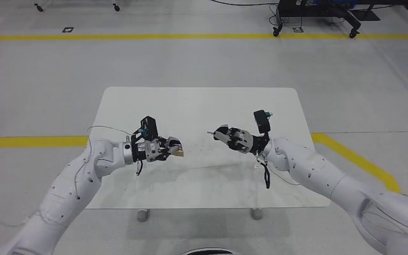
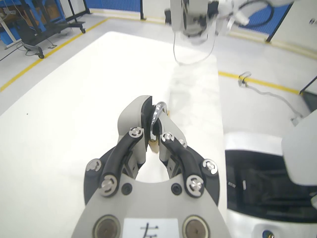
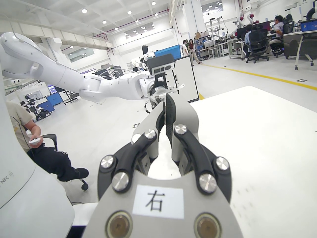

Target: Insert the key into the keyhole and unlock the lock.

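Note:
Above the middle of the white table (image 1: pixel 191 105), my left gripper (image 1: pixel 171 149) is shut on a small brass padlock (image 1: pixel 179 152). In the left wrist view the lock's chrome shackle (image 2: pixel 159 106) sticks up between the pads of that gripper (image 2: pixel 155 112), with a bit of brass body (image 2: pixel 154 146) below. My right gripper (image 1: pixel 220 134) faces it from the right, shut on a thin key (image 1: pixel 210 134) whose tip points toward the lock across a short gap. In the right wrist view the shut fingers (image 3: pixel 171 115) hide the key, and the left arm's wrist (image 3: pixel 158 87) shows beyond them.
Both grippers are held above the tabletop, the right one higher than the left. A thin cable (image 1: pixel 262 171) hangs off the right arm and another (image 1: pixel 138 169) off the left. The table's edges (image 1: pixel 299 127) drop to open floor with yellow lines (image 1: pixel 38 141).

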Motion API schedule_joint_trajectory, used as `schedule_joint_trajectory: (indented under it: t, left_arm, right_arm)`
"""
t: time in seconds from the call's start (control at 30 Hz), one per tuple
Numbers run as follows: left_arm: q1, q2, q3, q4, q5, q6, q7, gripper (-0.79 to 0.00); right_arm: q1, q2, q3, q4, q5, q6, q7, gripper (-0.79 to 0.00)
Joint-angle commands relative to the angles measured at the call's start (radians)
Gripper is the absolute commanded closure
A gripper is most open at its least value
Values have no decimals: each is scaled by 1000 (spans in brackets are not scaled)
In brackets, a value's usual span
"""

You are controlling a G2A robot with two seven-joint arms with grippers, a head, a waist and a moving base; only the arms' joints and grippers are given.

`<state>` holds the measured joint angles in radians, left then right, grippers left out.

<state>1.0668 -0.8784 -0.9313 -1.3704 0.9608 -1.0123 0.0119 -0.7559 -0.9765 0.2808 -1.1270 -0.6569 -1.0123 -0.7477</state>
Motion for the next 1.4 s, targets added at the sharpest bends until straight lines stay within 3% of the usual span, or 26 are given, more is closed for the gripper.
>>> schedule_joint_trajectory:
  t: [0.0, 0.2, 0.33, 0.5, 0.6, 0.77, 0.87, 0.93, 1.27, 1.37]
  left_arm:
    - [0, 0, 0, 0, -12, 0, 0, 0]
    - [10, -2, 1, -4, -31, 13, 8, 0]
    - [16, -6, 62, 2, -361, 0, -17, 0]
    - [-81, 6, 169, 78, -950, 0, -376, 0]
    - [-160, 0, 236, 143, -1311, 106, -665, 0]
    - [-267, -53, 296, 274, -1851, 352, -1079, 0]
    - [-292, -100, 314, 353, -2086, 452, -1230, 0]
    - [-303, -124, 325, 394, -2161, 492, -1298, 0]
    - [-303, -124, 325, 394, -2161, 492, -1298, 0]
    - [-278, -122, 312, 381, -2118, 480, -1197, 0]
  right_arm:
    - [0, 0, 0, 0, 0, 0, 0, 0]
    - [0, 0, 0, 0, 0, 0, 0, 0]
    - [-14, -2, 17, -24, 12, 24, 34, 0]
    - [-39, 1, 73, -42, 41, 15, 61, 0]
    - [-65, 7, 115, -59, 46, 0, 34, 0]
    - [-121, 27, 168, -94, 33, 0, -35, 0]
    - [-157, 45, 204, -108, 15, 0, -60, 0]
    - [-184, 57, 232, -134, 10, 0, -60, 0]
    - [-184, 57, 232, -134, 10, 0, -60, 0]
    - [-184, 57, 232, -134, 10, 0, -60, 0]
